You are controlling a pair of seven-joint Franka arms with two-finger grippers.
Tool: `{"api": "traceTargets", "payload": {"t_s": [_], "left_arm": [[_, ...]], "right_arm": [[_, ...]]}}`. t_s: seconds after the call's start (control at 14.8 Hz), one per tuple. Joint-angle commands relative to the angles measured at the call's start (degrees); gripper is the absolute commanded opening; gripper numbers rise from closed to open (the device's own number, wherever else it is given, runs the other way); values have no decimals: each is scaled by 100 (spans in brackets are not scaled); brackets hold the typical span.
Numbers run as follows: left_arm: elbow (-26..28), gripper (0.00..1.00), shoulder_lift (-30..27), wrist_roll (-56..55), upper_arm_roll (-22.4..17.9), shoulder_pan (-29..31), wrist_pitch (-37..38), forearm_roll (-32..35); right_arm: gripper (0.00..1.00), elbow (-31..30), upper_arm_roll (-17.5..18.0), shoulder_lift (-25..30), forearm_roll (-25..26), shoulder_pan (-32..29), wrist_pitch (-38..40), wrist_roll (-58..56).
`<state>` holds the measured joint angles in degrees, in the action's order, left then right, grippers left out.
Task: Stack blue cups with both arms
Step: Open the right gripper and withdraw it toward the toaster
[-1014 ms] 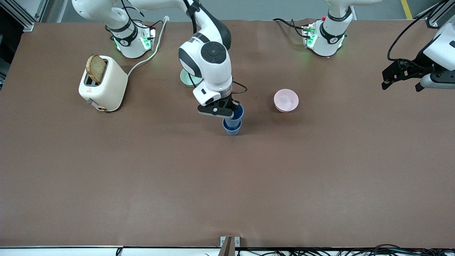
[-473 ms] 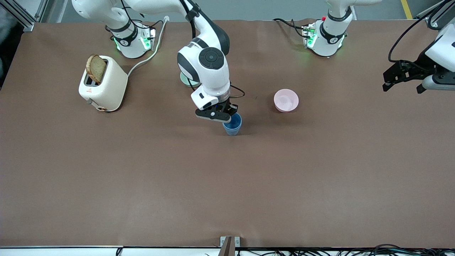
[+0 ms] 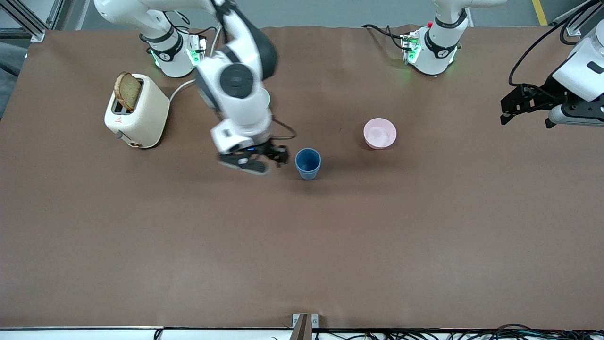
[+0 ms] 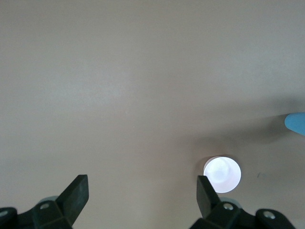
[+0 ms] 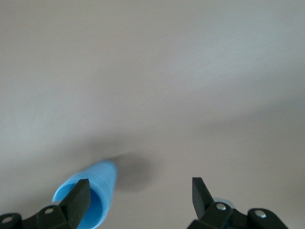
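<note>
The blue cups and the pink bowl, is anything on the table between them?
No. In the front view only bare brown table lies between the blue cups and the pink bowl; nothing stands there.

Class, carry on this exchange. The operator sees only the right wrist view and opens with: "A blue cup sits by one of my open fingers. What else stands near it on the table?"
Observer: A pink bowl stands beside the blue cup, toward the left arm's end. Your right gripper is over the table on the cup's side toward the right arm's end.
Operator: Where is the left gripper?
Observer: The left gripper hangs open and empty over the left arm's end of the table, well apart from the cup. That arm waits.
Operator: Anything at my arm's end?
Observer: A toaster with a bread slice in its slot, farther from the front camera than the cup.
</note>
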<state>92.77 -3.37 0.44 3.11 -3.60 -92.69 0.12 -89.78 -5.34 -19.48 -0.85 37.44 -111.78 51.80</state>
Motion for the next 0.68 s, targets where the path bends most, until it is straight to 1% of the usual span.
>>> {"api": "traceTargets", "payload": {"t_s": [0.0,0.14,0.34,0.54,0.61], "left_arm": [[-311,100,47,53,32,18,374,-3],[-312,100,47,62,32,44,383,-3],[-312,100,47,53,32,44,462,84],[-320,100,56,53,32,44,462,120],[-321,100,56,44,32,27,462,120]], "right_arm": [[93,-338,112,787,32,-1034,446,-591],[94,-644,86,1164,41,-1762,464,-967],[93,-1365,77,1911,41,-2528,464,-2302],[93,-1936,77,2596,41,-3161,481,-3488],[93,-1929,68,2694,41,-3294,638,-3805]]}}
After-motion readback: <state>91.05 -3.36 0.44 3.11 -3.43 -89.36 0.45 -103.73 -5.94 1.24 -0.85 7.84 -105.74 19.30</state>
